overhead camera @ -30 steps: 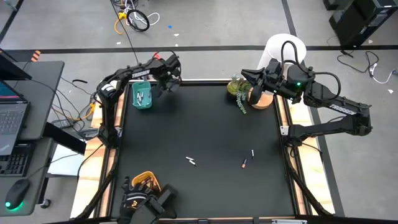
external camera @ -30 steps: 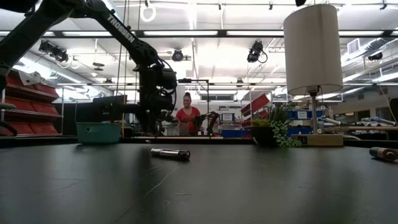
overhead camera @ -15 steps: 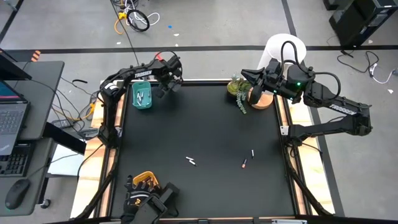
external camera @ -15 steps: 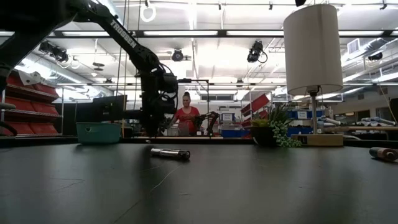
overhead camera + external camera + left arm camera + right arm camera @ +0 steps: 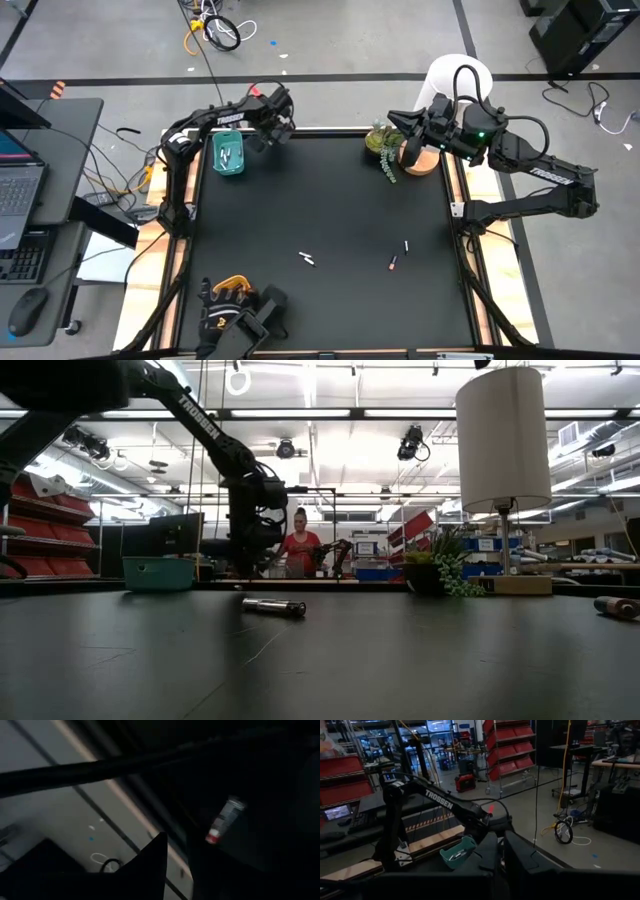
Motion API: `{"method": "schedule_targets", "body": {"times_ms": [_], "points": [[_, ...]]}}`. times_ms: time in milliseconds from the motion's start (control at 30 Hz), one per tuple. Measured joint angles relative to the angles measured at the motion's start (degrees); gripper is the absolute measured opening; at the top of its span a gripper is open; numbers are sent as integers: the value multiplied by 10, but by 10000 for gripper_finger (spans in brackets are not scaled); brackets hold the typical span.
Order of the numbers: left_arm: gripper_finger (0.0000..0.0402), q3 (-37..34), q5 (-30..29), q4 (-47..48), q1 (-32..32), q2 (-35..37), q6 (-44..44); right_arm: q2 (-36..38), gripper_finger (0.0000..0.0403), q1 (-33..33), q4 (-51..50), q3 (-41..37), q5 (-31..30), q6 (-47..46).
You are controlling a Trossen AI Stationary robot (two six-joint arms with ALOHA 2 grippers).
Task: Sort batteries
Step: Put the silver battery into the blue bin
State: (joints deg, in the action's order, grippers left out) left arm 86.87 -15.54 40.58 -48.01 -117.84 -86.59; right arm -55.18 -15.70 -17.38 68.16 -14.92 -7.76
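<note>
The teal tray [image 5: 228,153] at the surface's far left corner holds a few pale batteries; the yellow tray [image 5: 232,291] sits at the near left edge, largely hidden, so its contents cannot be told. Four batteries [image 5: 308,259] lie loose mid-surface toward the near side, two pale and slanted, one pale and nearly upright in the overhead view, one dark with an orange end tilted. The left gripper [image 5: 276,128], beside the teal tray, holds nothing, while the right gripper [image 5: 392,122] rests clenched near the plant [image 5: 381,148].

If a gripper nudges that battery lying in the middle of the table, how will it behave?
The battery lies on its side, a slim cylinder, so it would probably roll. It looks rigid, unlikely to bend. The table looks flat and smooth, so little would likely stop it.
</note>
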Motion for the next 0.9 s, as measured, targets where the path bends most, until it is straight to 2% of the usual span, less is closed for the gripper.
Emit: {"method": "schedule_targets", "body": {"times_ms": [133, 467, 633, 800, 900], "points": [[85, 0, 3, -25, -1, 0, 15, 0, 22, 0, 2, 0, 0, -2], [85, 0, 21, 67, -2, -9, 16, 0, 22, 0, 10, 0, 0, 0], [85, 0, 34, 72, -2, -9, 16, 0, 22, 0, 15, 0, 0, 3], [85, 28, 107, 133, 3, -9, 51, 0, 22, -1, 15, 0, 0, 4], [85, 46, 113, 159, 2, -9, 75, 0, 22, -2, 15, 0, 0, 5]]}}
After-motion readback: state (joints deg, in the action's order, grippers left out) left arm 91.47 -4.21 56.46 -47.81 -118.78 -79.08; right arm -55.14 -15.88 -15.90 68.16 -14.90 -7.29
